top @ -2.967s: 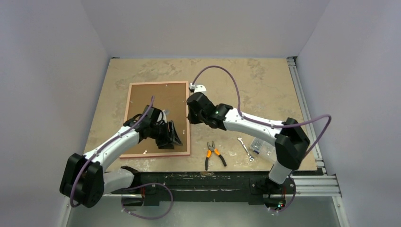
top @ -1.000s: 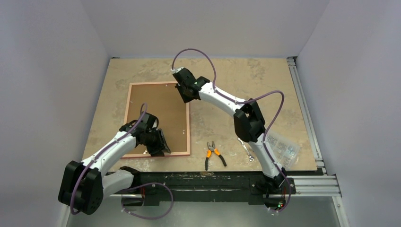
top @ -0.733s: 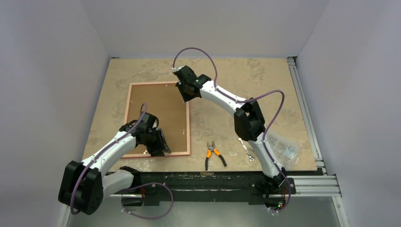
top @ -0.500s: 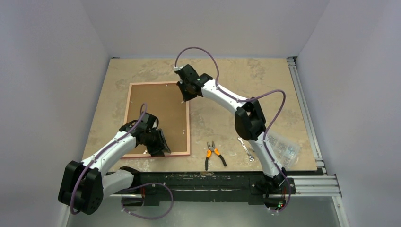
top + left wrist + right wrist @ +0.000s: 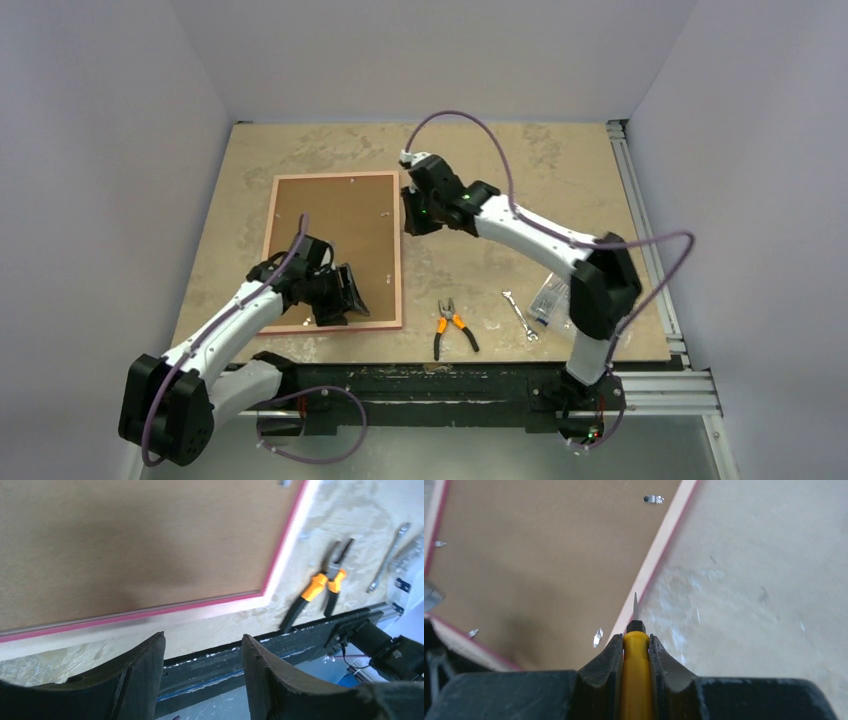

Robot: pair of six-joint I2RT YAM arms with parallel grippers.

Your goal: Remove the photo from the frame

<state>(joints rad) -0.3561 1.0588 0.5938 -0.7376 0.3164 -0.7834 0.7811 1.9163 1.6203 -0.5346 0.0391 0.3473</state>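
Observation:
The frame (image 5: 330,235) lies face down on the table, its brown backing board (image 5: 549,565) up and a pink-red border (image 5: 150,612) along its edges. The photo is hidden under the board. My left gripper (image 5: 347,293) hovers over the frame's near right part, tilted toward the table's front edge. In the wrist view this gripper (image 5: 202,645) is open and empty. My right gripper (image 5: 414,213) is just off the frame's right edge, shut on a yellow-handled screwdriver (image 5: 636,672). Its metal tip (image 5: 635,602) points at the frame's pale right rim. Small metal clips (image 5: 598,636) stand on the board.
Orange-handled pliers (image 5: 450,328) lie right of the frame's near corner, with a small wrench (image 5: 519,315) and a clear plastic bag (image 5: 550,298) further right. The black rail (image 5: 240,655) of the table's front edge runs nearer the front than my left fingers.
My right arm has swung from the frame's far right corner to a spot beside its right edge. My left gripper's jaws have opened wider and tipped toward the front edge.

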